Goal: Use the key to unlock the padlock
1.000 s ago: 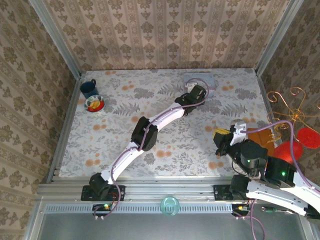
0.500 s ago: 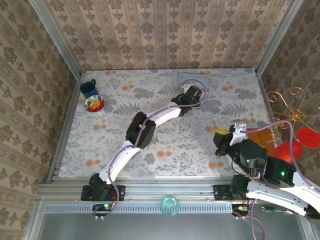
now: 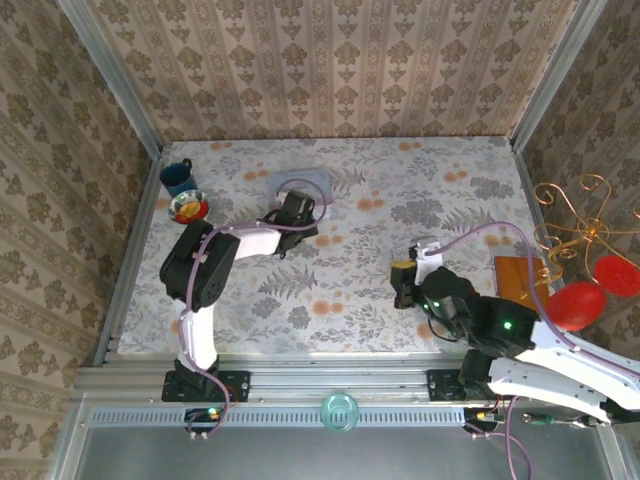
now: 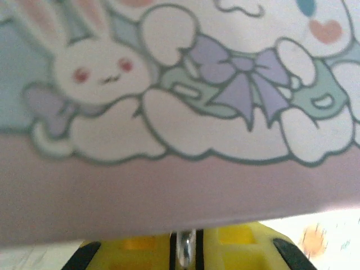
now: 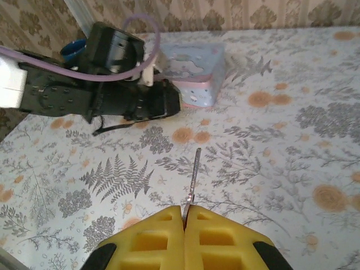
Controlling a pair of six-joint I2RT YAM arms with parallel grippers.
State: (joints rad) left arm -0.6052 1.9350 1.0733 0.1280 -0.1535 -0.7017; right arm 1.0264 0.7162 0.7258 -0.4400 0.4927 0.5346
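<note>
Left arm has folded back and dragged the pale lilac tin (image 3: 300, 183) from the far centre of the table (image 3: 460, 200) over to just left of the middle. The right arm has pushed forward and inward from the near right.

Top view: left gripper (image 3: 301, 206) sits hard against the tin's near edge. Right gripper (image 3: 404, 284) hovers well apart from it, mid-table. Both the padlock and the key are too small to make out here.

Left wrist: the bunny-print tin lid is right up against the lens. Yellow pads (image 4: 236, 252) are nearly together, pinching a thin silvery piece (image 4: 184, 250) under the tin's edge. Probably the padlock shackle, but no black body is visible, so I can't confirm.

Right wrist: pads are clamped on the key (image 5: 194, 171). Its blade sticks straight out, aimed towards the tin and the left gripper.

Read: the lock end is now farther from the key hand. Next is approach and keyhole alignment, and I can't see the keyhole from any view.
</note>
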